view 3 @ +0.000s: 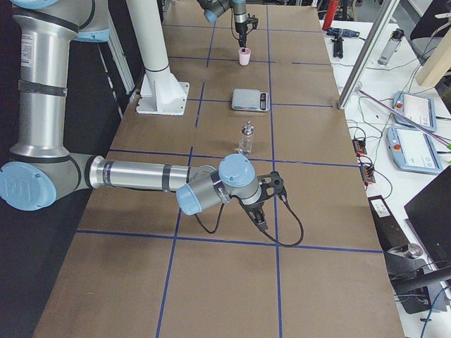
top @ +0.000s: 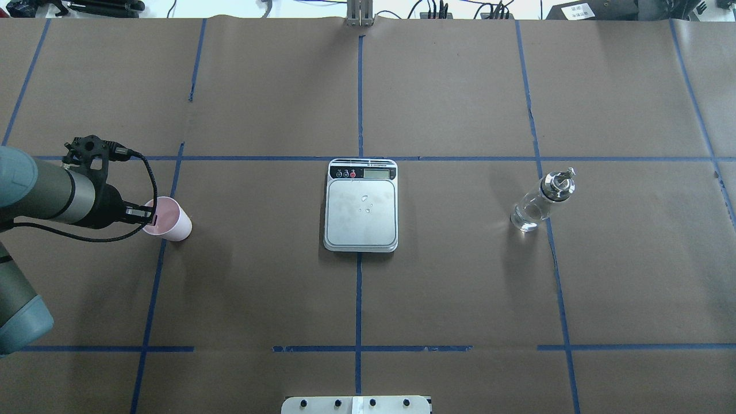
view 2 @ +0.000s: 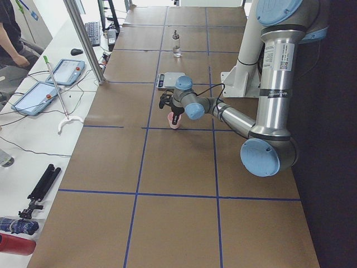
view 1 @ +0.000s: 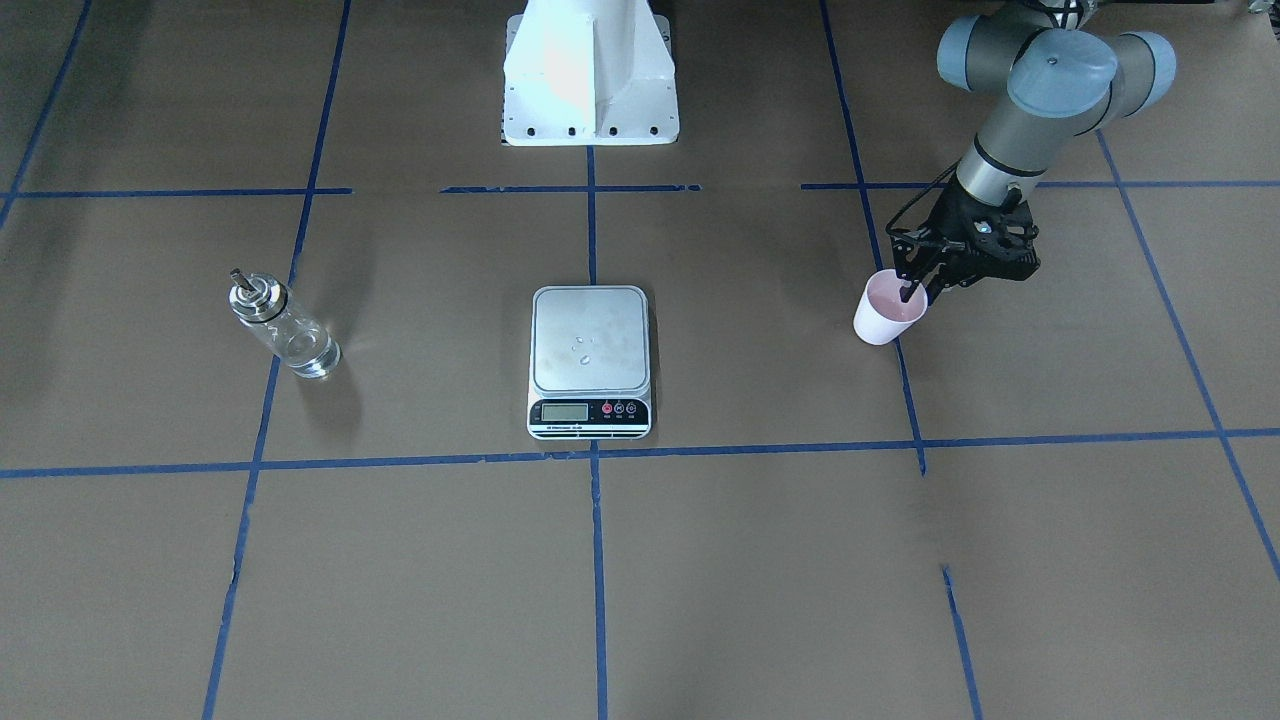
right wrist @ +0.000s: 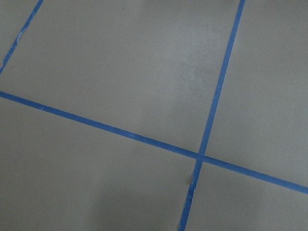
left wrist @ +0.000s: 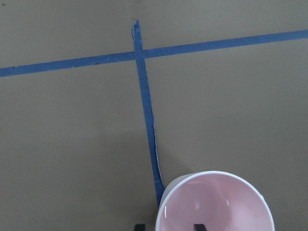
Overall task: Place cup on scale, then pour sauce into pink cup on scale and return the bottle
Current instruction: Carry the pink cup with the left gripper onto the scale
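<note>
Left claw (view 1: pixel 915 293): spread, straddling rim of cup (view 1: pixel 880 322), one finger inside. Scale (view 1: pixel 590 345), bottle (view 1: pixel 287 330): well apart from it. Right claw (view 3: pixel 261 220): empty; whether open or closed cannot be told.

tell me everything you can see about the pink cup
The cup is small and tapered, pale pink outside, pinker inside, with a thin white rim; it looks empty. It stands upright on the brown paper table cover, over a blue tape line, on the robot's left, well apart from the scale. The left claw straddles its wall, one finger inside and one outside; the wrist view shows gaps on both sides, so nothing seems to pinch it yet.
</note>
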Tool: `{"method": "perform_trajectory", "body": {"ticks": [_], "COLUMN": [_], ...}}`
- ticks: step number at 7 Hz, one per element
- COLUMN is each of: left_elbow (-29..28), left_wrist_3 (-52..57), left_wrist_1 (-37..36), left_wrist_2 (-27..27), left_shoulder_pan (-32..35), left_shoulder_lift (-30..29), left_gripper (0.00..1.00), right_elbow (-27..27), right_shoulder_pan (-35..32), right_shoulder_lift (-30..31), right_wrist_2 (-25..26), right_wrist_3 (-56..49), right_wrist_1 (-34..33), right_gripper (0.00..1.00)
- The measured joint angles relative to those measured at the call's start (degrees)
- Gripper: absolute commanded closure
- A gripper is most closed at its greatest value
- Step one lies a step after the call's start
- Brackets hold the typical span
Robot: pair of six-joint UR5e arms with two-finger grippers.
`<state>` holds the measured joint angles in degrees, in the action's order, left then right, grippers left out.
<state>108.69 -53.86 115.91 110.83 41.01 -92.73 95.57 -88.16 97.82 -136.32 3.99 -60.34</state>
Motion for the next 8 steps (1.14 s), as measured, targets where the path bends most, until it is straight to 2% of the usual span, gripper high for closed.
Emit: {"method": "perform_trajectory", "body": {"ticks": [3, 5, 8], "left_elbow": [0.5, 3.4, 5.5], "left_wrist_3": [0.1, 0.5, 0.5], "left_wrist_1": [-0.5, -6.5, -25.9], "left_wrist_2": [0.1, 1.1, 2.9], "left_shoulder_pan": [0.0, -0.1, -0.3], "left_shoulder_lift": [-0.1, -2.0, -17.5], "left_gripper": [1.0, 1.0, 1.0], "right_elbow": [0.0, 0.1, 0.1], "right_shoulder_pan": [0.0, 0.0, 0.0], "right_shoulder_lift": [0.1, 0.4, 0.7], "right_wrist_2": [0.0, -0.1, -0.1], "right_wrist_3": [0.0, 0.0, 0.0], "right_wrist_1": [0.0, 0.4, 0.8], "right_gripper": [0.0, 0.0, 0.0]}}
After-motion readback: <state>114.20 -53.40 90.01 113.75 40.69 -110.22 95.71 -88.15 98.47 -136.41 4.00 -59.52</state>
